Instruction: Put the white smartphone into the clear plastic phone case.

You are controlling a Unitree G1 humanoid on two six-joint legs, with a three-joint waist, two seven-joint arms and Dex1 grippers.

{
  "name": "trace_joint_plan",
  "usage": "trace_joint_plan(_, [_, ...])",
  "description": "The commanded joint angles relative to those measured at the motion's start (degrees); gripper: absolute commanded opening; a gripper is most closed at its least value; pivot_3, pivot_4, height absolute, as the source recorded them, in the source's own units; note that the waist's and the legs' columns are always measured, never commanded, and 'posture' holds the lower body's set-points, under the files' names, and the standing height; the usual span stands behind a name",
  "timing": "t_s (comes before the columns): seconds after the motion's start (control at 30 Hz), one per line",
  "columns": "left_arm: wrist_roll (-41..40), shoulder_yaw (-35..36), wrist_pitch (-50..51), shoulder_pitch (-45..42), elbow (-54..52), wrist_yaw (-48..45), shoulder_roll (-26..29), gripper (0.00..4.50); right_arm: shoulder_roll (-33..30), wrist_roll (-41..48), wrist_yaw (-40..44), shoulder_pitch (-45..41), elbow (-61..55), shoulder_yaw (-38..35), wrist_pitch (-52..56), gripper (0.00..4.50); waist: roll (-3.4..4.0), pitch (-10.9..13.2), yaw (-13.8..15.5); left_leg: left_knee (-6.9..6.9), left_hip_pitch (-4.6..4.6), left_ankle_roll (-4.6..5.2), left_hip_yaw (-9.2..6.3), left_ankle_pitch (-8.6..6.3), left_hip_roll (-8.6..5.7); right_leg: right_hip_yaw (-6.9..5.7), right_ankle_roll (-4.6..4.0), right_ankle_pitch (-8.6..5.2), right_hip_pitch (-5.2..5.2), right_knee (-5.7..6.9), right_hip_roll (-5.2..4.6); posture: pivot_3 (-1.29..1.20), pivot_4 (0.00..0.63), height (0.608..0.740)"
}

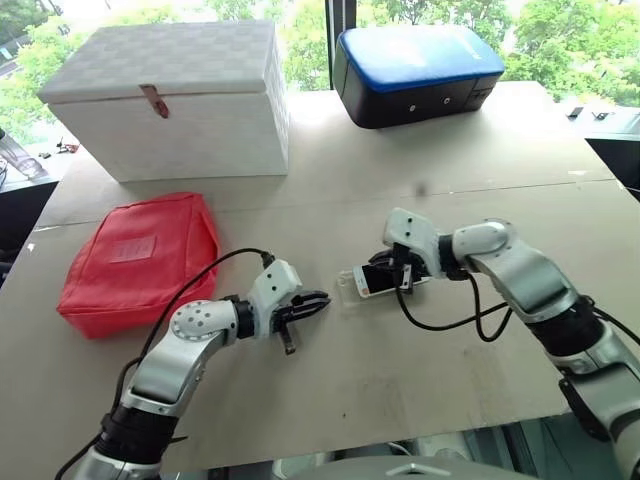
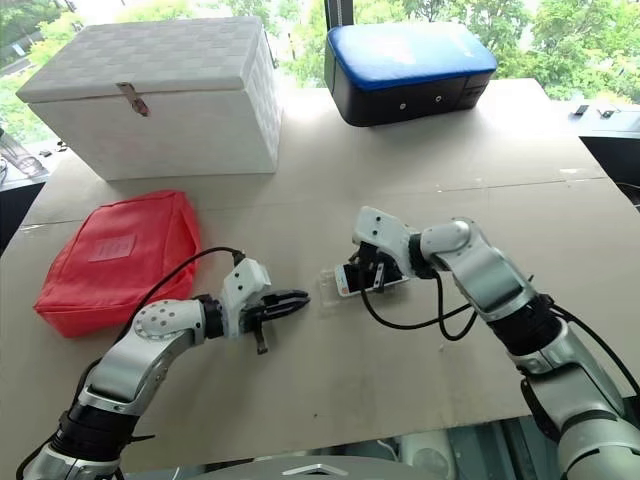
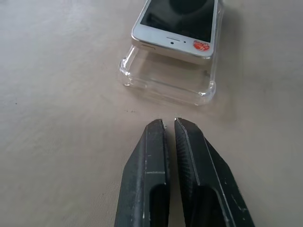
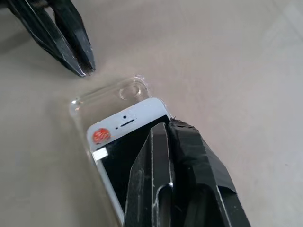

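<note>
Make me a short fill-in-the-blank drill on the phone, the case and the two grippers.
1. The white smartphone lies partly in the clear plastic phone case, screen facing ____.
2. The right gripper, fingers shut, rests its tips on the phone's ____.
3. The left gripper is ____ and touches neither.

Missing words: up; screen; shut

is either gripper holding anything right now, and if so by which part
Nothing is held. The right gripper is shut, its tips over the white smartphone screen. The left gripper is shut on nothing, just short of the clear plastic phone case.
</note>
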Motion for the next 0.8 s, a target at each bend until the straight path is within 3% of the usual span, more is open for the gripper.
trace_joint_plan(0.03, [-0.6,1.5,0.0,0.2,-2.5,0.6,0.2,0.37,-1.8,-3.8,3.7,-0.8,2.9,5.1,-3.0,0.0,0.0,0.0,-0.1,0.0,0.01,0.0,0.0,0.0,-0.02,0.02,0.0,0.0,0.0,0.0,0.0,0.0,0.15,0.74])
trace_joint_plan(0.37, [-0.8,1.6,0.8,2.1,-4.6,2.3,-0.2,0.37,-1.6,-5.9,5.8,2.4,5.7,8.5,-2.1,0.0,-0.06,-0.3,0.0,0.0,0.34,-0.14,-0.03,-0.16,0.03,-0.02,0.0,-0.02,0.24,0.08,0.02,0.0,0.15,0.74])
trace_joint_plan(0.5, [-0.7,1.7,0.8,2.1,-4.6,2.3,-0.1,0.37,-1.1,-6.4,4.8,3.8,5.2,7.8,-2.0,0.0,-0.03,-0.3,-0.1,-0.06,1.12,-0.01,-0.06,-0.33,0.07,-0.03,0.02,-0.31,1.0,0.07,0.02,0.0,0.15,0.74])
trace_joint_plan(0.7, [-0.7,1.8,0.3,2.0,-4.1,2.2,0.0,0.37,2.2,3.2,1.4,4.9,-2.8,-7.8,-0.9,0.0,0.07,-0.2,-0.1,-0.06,1.12,-0.03,-0.12,-0.32,0.1,-0.06,0.03,-0.29,0.96,0.1,0.07,0.0,0.15,0.74])
trace_joint_plan(0.8, [-0.7,1.8,0.1,2.0,-3.8,2.2,-0.1,0.37,1.3,5.1,0.5,3.1,-5.5,-11.4,2.2,0.0,0.19,-0.1,-0.1,-0.06,0.83,-0.04,-0.11,-0.3,0.09,-0.04,0.01,-0.05,0.71,0.1,0.06,0.0,0.15,0.74])
